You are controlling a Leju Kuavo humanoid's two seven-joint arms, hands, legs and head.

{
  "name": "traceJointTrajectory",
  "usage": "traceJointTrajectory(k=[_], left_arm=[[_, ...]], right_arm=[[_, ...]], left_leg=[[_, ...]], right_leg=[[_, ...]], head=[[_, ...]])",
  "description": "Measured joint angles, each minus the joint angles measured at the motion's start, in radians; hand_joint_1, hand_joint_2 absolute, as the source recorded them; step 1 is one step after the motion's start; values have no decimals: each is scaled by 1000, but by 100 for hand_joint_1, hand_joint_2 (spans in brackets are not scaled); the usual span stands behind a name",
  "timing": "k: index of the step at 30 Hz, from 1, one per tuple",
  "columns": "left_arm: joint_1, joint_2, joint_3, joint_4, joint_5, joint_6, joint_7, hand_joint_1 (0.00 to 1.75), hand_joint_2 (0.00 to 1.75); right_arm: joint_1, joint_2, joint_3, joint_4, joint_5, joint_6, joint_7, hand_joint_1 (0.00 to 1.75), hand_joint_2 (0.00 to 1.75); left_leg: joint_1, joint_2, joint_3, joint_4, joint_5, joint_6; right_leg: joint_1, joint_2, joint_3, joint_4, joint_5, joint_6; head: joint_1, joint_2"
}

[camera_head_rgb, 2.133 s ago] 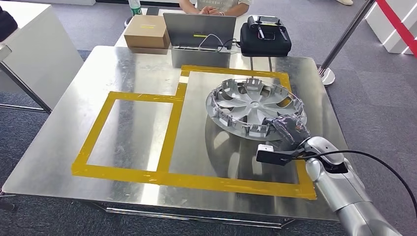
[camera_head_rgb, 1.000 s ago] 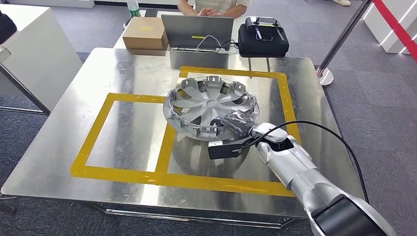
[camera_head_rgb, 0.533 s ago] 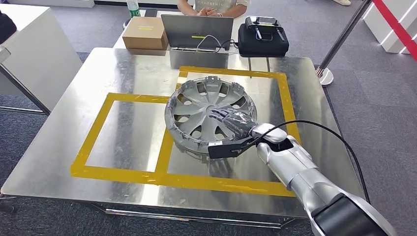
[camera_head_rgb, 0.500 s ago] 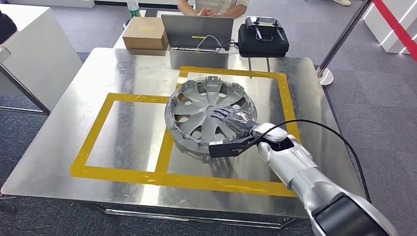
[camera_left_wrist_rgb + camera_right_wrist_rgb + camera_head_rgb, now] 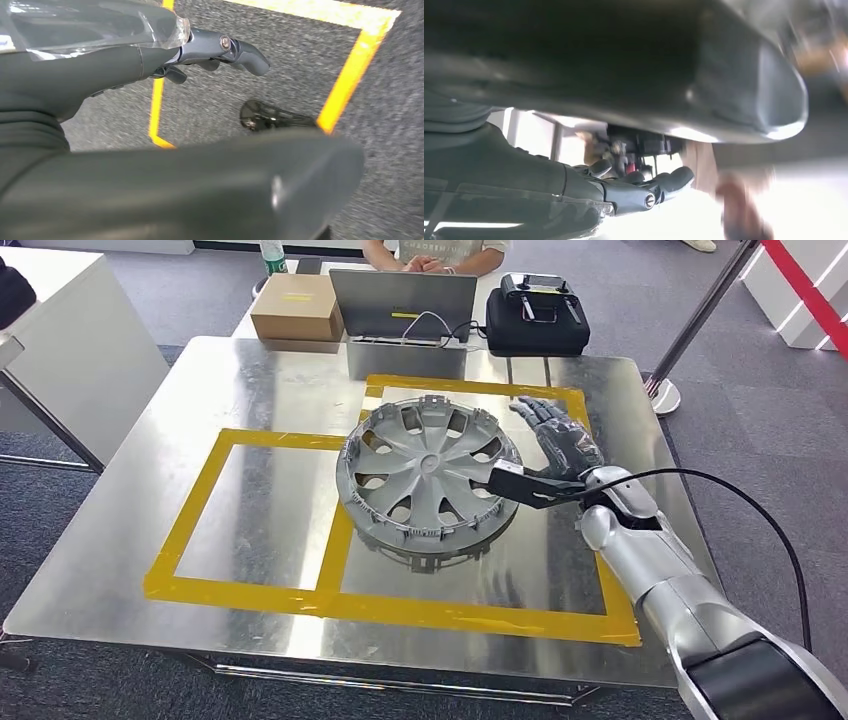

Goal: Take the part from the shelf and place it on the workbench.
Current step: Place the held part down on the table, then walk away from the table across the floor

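The part, a silver wheel cover (image 5: 428,478), lies face down on the steel workbench (image 5: 260,380). It sits across the yellow tape line (image 5: 345,525) that splits the two marked fields, its near edge slightly raised. My right hand (image 5: 556,432) hovers just right of the cover with its fingers spread, holding nothing and not touching it. The right wrist view is blurred and shows the dark fingers (image 5: 644,192) stretched out with nothing in them. My left hand (image 5: 150,55) hangs over grey carpet, fingers loosely extended and holding nothing.
A laptop (image 5: 405,302), a cardboard box (image 5: 298,306) and a black case (image 5: 537,315) stand along the far edge, with a person (image 5: 440,250) seated behind them. A white cabinet (image 5: 60,330) stands at the left. A barrier post (image 5: 662,390) stands at the right.
My right hand carried the wheel cover leftward and laid it on the tape line. It then let go and drew away to the right.
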Motion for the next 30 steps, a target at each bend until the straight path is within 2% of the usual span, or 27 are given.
traceJointTrajectory(k=[3, 7, 10, 13, 15, 17, 18, 19, 20, 21, 23, 24, 25, 28, 29, 30], left_arm=[[0, 0, 6, 0, 7, -2, -12, 0, 0], [0, 0, 12, 0, 8, 0, -14, 0, 0], [0, 1, 15, -1, 7, 3, -13, 0, 0], [-1, 2, 18, -2, 7, 6, -12, 0, 0], [-1, 2, 18, -2, 6, 5, -13, 0, 0], [-2, 2, 18, -3, 5, 3, -14, 0, 0], [-2, 2, 18, -3, 4, 3, -14, 0, 0], [-1, 1, 18, -3, 3, 2, -14, 0, 0], [-1, 0, 19, -3, 1, 2, -15, 0, 0], [-1, -1, 19, -3, 0, 2, -15, 0, 0], [-2, 0, 19, -4, -1, 3, -15, 0, 0], [-2, 0, 19, -5, -1, 2, -16, 0, 0], [-2, -1, 19, -7, 1, 2, -17, 0, 0], [-2, -5, 21, -10, 5, 1, -20, 0, 0], [-2, -6, 21, -11, 5, 2, -20, 0, 0], [-2, -8, 22, -11, 2, 2, -20, 0, 0]], right_arm=[[140, -27, -148, -232, -136, -85, -119, 0, 0], [344, -28, -346, -570, -370, -42, -305, 0, 0], [466, -20, -430, -790, -524, 1, -348, 0, 0], [551, -18, -455, -983, -632, 28, -353, 0, 0], [593, -17, -462, -1083, -667, 47, -354, 0, 0], [638, -19, -467, -1162, -684, 61, -354, 0, 0], [662, -20, -468, -1192, -687, 65, -354, 0, 0], [686, -21, -469, -1219, -690, 68, -354, 0, 0], [708, -23, -470, -1243, -692, 70, -354, 0, 0], [728, -25, -472, -1264, -694, 72, -354, 0, 0], [761, -30, -478, -1296, -698, 75, -354, 0, 0], [775, -31, -481, -1306, -699, 76, -354, 0, 0], [789, -33, -485, -1313, -700, 77, -354, 0, 0], [841, -35, -502, -1338, -719, 85, -354, 0, 0], [857, -36, -511, -1346, -727, 89, -354, 0, 0], [871, -37, -524, -1354, -732, 93, -354, 0, 0]], left_leg=[[0, -2, 0, 0, 0, 0], [0, -4, -1, -1, -1, -1], [-3, -4, -2, 1, -5, 3], [-3, 0, 5, -13, 0, 16], [3, 6, 17, -34, 11, 22], [7, 10, 21, -42, 15, 24], [7, 11, 21, -42, 14, 23], [8, 11, 21, -42, 13, 22], [11, 11, 21, -41, 12, 19], [15, 11, 23, -38, 10, 13], [21, 10, 20, -27, 3, -5], [21, 9, 18, -20, 0, -15], [19, 8, 14, -13, -1, -23], [19, 5, 2, -5, 1, -35], [21, 5, -5, 6, -11, -38], [22, 6, -19, 35, -36, -39]], right_leg=[[0, -2, 0, 0, 0, 0], [0, -5, 0, -1, -2, -2], [-2, -4, -2, -6, -2, -1], [-5, -1, -3, -8, -2, 5], [-5, -3, -26, 44, -32, 10], [-10, -5, -98, 176, -91, 17], [-13, -5, -139, 243, -111, 22], [-17, -5, -169, 285, -112, 26], [-21, -6, -181, 289, -90, 30], [-26, -8, -172, 251, -50, 36], [-35, -15, -124, 125, 27, 50], [-37, -15, -108, 84, 48, 51], [-38, -14, -103, 65, 53, 46], [-36, -8, -120, 72, 51, 12], [-35, -8, -126, 73, 55, 3], [-34, -9, -132, 73, 61, -6]], head=[[0, 0], [0, 0], [0, 0], [-1, 0], [2, 0], [5, 0], [5, 0], [5, 0], [5, 0], [6, 0], [9, 0], [11, 0], [13, 0], [10, 0], [9, 0], [8, 0]])
